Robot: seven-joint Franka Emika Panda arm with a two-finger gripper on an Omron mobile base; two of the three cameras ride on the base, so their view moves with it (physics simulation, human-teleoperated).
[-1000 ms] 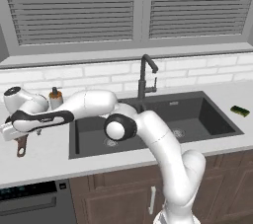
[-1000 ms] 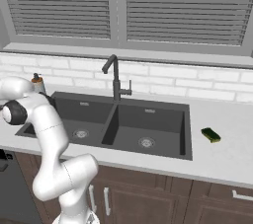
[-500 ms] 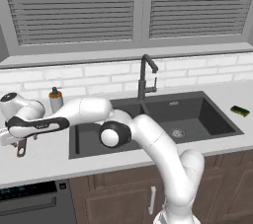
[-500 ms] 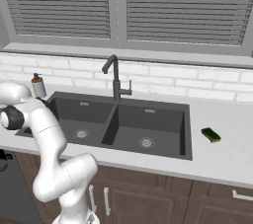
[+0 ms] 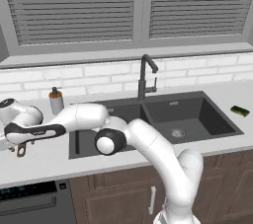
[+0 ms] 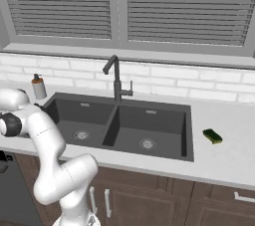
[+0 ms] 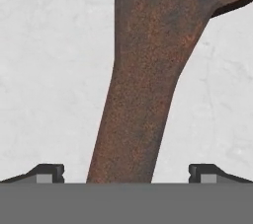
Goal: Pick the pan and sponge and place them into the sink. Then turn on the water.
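The pan's brown, rusty handle [image 7: 143,94] runs up the hand view from between my fingertips [image 7: 49,172], and the dark pan rim is cut off at the top. My gripper [image 7: 126,173] is open and straddles the handle low over the white counter. In the left base view my arm reaches far left, and the handle's end [image 5: 21,150] pokes out under the hand. The green sponge [image 5: 240,111] [image 6: 212,136] lies on the counter to the right of the black double sink [image 5: 197,119] [image 6: 164,130].
A dark faucet [image 5: 143,77] [image 6: 115,75] stands behind the sink's middle. A soap bottle [image 5: 56,100] [image 6: 38,86] stands at the back left of the sink, close to my forearm. The counter's front edge runs just below the pan handle.
The hand has dropped and shifted left, down onto the pan handle at the far left of the counter. The jaws stayed open. The sponge has not moved.
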